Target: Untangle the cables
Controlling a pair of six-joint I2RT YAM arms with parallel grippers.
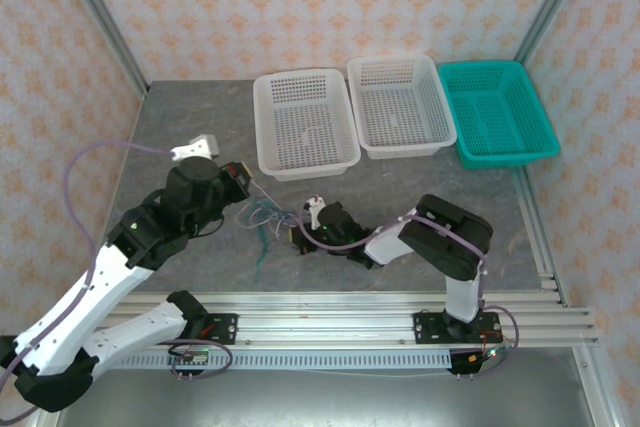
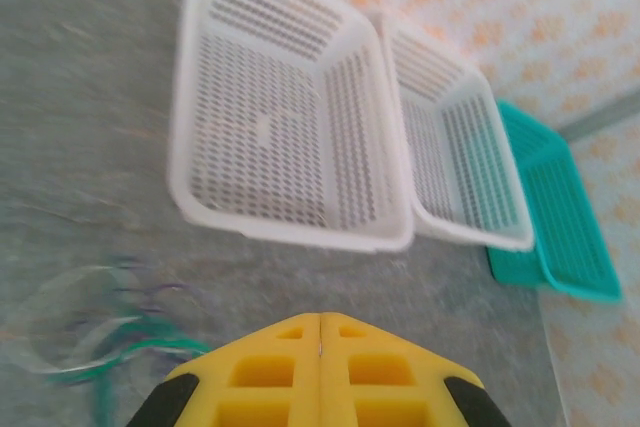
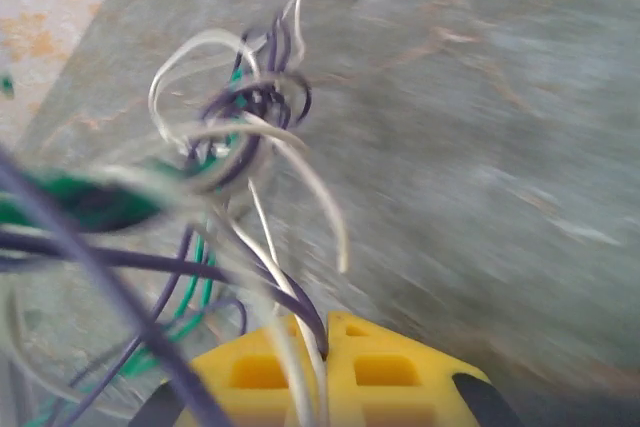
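Observation:
The cables (image 1: pixel 262 219) lie as a loose tangle of white, green and dark purple wires on the grey table between my two grippers. My right gripper (image 1: pixel 298 237) is at the tangle's right side. In the right wrist view its yellow jaws (image 3: pixel 325 322) are shut on a white and a purple wire, and the knot of cables (image 3: pixel 240 117) hangs blurred just ahead. My left gripper (image 1: pixel 243 179) is up and left of the tangle, and a thin white wire runs taut from it to the tangle. Its jaws (image 2: pixel 320 319) are pressed together with a thin glint at the seam. Blurred cables (image 2: pixel 110 332) lie below and to its left.
Two white baskets (image 1: pixel 262 127) (image 1: pixel 400 152) and a teal basket (image 1: pixel 505 157) stand in a row at the back, all empty. They also appear ahead of the left gripper: white baskets (image 2: pixel 290 232) (image 2: pixel 470 235), teal basket (image 2: pixel 560 282). A metal rail (image 1: pixel 330 307) runs along the near edge.

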